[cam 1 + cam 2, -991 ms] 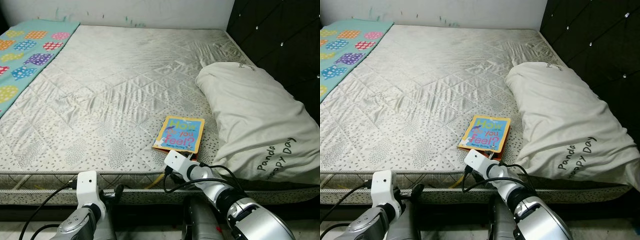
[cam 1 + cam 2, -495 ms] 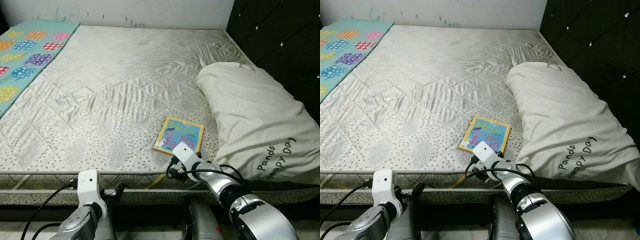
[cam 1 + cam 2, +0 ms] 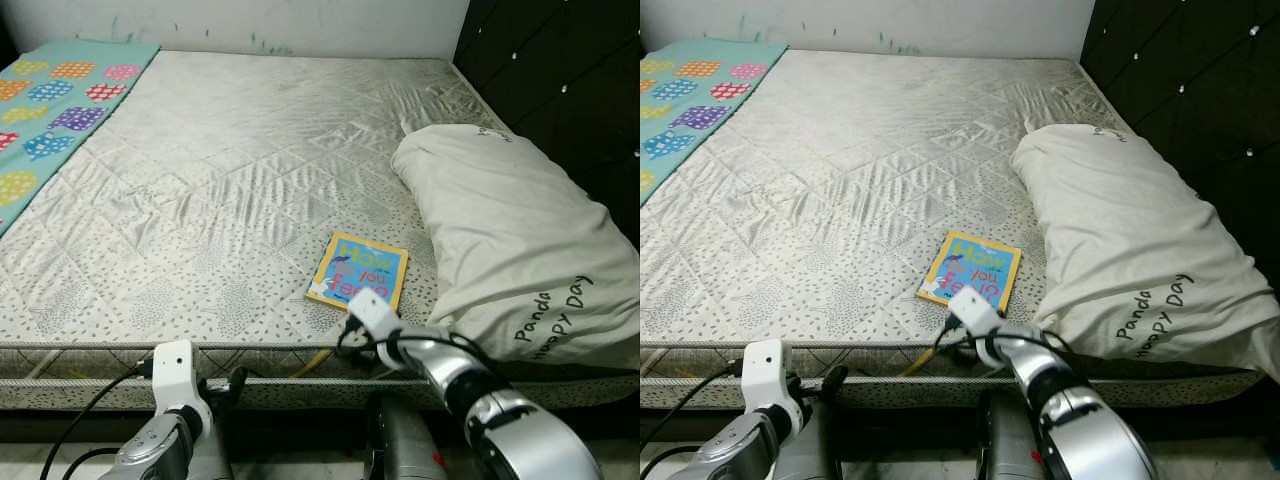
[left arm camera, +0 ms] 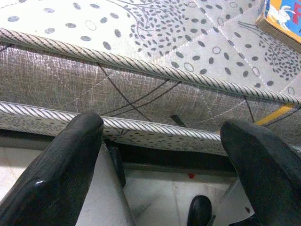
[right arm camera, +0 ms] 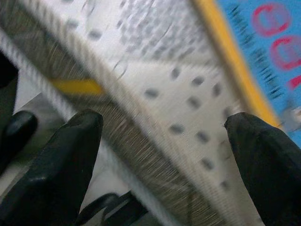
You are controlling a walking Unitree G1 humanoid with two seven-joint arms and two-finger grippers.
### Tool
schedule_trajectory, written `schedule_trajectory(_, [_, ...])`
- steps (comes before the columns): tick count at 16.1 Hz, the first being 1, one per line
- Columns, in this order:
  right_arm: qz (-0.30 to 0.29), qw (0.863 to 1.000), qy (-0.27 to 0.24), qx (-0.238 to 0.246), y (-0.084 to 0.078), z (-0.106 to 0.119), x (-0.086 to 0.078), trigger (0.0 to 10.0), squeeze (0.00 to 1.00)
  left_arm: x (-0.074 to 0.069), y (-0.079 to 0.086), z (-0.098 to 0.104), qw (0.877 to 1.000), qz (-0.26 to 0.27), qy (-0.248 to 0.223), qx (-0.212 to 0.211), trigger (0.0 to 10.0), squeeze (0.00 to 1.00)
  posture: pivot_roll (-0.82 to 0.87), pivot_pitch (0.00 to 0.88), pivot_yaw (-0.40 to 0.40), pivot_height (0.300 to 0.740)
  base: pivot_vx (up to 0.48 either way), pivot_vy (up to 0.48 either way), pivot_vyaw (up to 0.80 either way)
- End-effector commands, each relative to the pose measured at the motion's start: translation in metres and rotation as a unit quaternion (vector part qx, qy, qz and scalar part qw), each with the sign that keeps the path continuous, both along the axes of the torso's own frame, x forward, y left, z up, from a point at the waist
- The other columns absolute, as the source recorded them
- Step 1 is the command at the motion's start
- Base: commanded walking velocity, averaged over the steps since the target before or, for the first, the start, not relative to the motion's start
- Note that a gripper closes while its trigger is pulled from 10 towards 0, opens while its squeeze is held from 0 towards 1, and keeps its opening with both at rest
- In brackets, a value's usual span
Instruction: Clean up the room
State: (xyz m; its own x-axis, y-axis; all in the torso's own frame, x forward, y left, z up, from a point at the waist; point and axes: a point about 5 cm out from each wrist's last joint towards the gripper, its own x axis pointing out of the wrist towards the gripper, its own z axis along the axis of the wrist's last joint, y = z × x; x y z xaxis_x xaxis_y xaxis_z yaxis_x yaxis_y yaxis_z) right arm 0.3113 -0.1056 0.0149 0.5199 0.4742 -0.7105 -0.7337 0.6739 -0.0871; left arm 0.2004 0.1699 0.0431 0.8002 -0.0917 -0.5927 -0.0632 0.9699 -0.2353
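A blue children's book (image 3: pixel 362 268) with a yellow border lies flat on the mattress (image 3: pixel 230 170), near its front edge and beside the pillow. My right gripper (image 5: pixel 160 155) is at that front edge, open, with the mattress border and the book's near corner (image 5: pixel 263 52) showing between its two fingers (image 5: pixel 61 165). From the head, its white wrist block (image 3: pixel 368 308) covers the book's near edge. My left gripper (image 4: pixel 160 165) hangs low in front of the mattress side, open and holding nothing.
A large white pillow (image 3: pixel 510 240) lies to the right of the book, against a black tufted headboard (image 3: pixel 560 80). A teal patterned blanket (image 3: pixel 50 110) covers the bed's far left. A yellow strap (image 4: pixel 275 113) hangs at the mattress side.
My right gripper has moved forward and right along the mattress edge to the book's near edge. The book now lies flat. The left arm has stayed put.
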Motion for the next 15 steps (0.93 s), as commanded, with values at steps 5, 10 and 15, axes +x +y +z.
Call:
schedule_trajectory(5, [-0.002,0.999,0.03,0.02,0.013,-0.012,-0.014,10.0,0.0,0.0,0.0,-0.001,1.0,-0.004,0.008,0.001,10.0,0.0,0.05,0.016,-0.058,0.558,0.0,0.0,0.0])
schedule_trajectory(10, [-0.013,0.997,0.046,0.062,0.036,-0.011,-0.018,10.0,0.0,-0.001,0.002,-0.001,1.0,0.0,0.009,0.002,10.0,0.0,0.05,0.021,-0.058,0.558,0.0,0.0,0.0])
schedule_trajectory(15, [-0.072,0.99,0.044,0.113,0.044,-0.001,-0.009,10.0,0.0,0.002,-0.001,0.003,1.0,0.001,-0.003,-0.016,10.0,0.0,0.05,0.022,-0.059,0.558,0.0,0.0,0.0])
